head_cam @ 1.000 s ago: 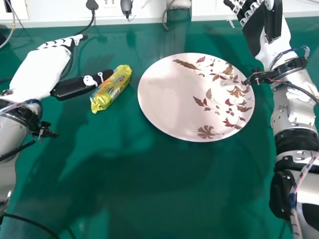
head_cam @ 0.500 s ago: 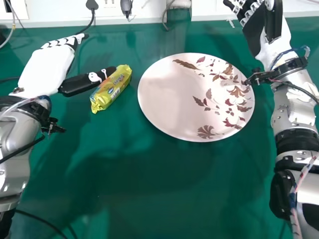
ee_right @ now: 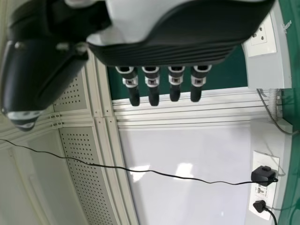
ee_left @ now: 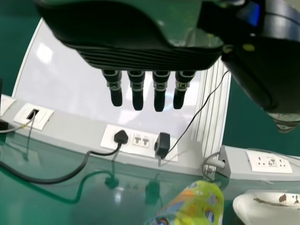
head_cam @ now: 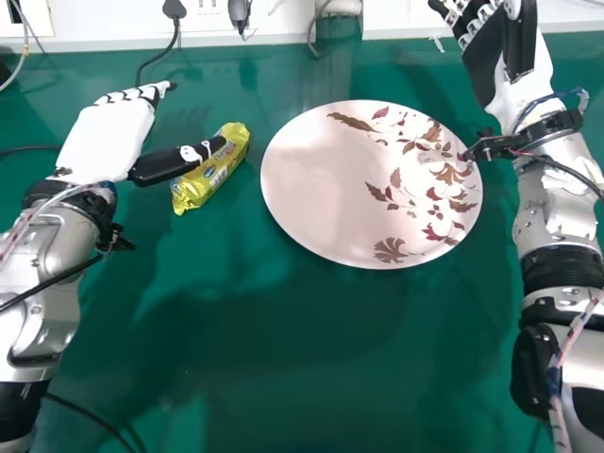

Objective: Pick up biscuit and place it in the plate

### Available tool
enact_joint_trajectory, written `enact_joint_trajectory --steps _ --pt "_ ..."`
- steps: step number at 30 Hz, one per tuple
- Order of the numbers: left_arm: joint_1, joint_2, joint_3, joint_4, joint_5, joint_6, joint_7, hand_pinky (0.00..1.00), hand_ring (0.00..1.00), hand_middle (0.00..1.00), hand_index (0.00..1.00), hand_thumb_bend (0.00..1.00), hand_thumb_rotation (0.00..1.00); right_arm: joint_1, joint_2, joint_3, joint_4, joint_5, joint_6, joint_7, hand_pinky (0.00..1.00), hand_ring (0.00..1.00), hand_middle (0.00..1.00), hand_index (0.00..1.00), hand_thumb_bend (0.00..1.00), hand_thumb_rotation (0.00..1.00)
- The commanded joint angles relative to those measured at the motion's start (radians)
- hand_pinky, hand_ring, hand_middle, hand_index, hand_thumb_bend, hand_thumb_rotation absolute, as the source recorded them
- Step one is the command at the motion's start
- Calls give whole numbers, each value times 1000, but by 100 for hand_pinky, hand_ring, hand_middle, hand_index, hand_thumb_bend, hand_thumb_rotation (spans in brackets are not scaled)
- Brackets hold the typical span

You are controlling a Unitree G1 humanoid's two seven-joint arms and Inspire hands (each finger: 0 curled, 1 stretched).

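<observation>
So the left hand just edged closer, fingers open, thumb now over the biscuit, which hasn't budged on the table left of the plate. Nothing's gripped; probably needs a pinch next. Right hand's idle, open.

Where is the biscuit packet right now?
In the head view, the biscuit packet lies on the table's left side, between the left hand and the plate.

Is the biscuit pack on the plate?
No, the biscuit pack lies on the green table, left of the plate with a gap between.
</observation>
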Motion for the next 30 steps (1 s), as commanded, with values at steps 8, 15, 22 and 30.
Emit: enact_joint_trajectory --steps 8,15,22,30 --pt "-16 -2 -35 26 19 13 5 100 100 100 100 100 88 8 -11 6 -15 -5 -5 -9 100 100 100 100 100 62" --pt "-23 -5 -53 59 30 11 21 100 100 100 100 100 88 12 -6 4 -25 4 5 -11 92 100 100 100 100 64" --pt "-36 0 -56 87 13 0 34 100 100 100 100 100 87 12 -5 2 -29 9 16 -9 93 100 100 100 100 62" --pt "-48 -1 -73 109 19 8 22 100 100 100 100 100 87 11 -4 1 -29 7 14 -16 93 100 100 100 100 60"
